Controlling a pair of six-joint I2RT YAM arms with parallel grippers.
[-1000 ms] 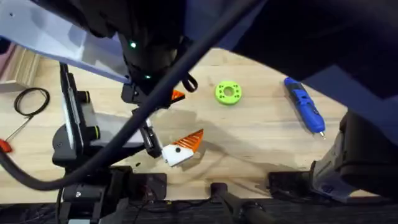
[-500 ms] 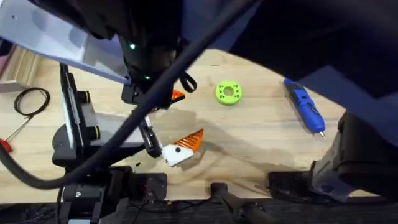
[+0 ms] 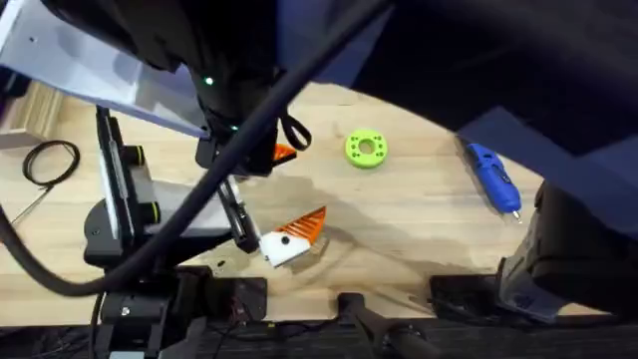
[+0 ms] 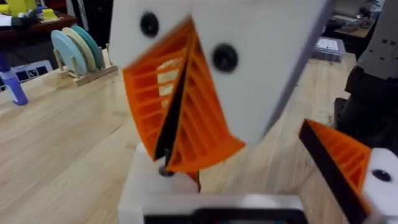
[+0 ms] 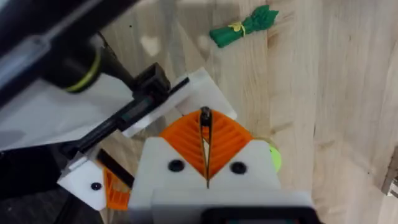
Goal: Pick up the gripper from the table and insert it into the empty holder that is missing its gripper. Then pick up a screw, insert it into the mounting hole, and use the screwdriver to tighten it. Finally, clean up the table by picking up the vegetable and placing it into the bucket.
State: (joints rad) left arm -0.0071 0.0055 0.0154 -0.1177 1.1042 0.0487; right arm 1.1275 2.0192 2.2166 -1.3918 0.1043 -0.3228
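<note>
My right gripper is shut, its orange ribbed pads pressed together. The left wrist view faces it close up, with the right gripper hanging tips-down over a blurred white block. Overhead, one orange pad pokes out under the dark arm. The mounted claw's white finger base carries an orange wedge, also seen from the left wrist. The blue screwdriver lies at the right. The green vegetable lies beyond the right gripper. The loose gripper, empty holder and bucket are hidden or out of view.
A bright green disc with holes sits mid-table. My black left arm occupies the left, with a black cable loop beside it. My right arm hangs large and dark over the table's far half.
The dark right arm has drifted slightly left. The right arm now covers the screwdriver's far end. The mounted claw, disc and screwdriver have not moved.
</note>
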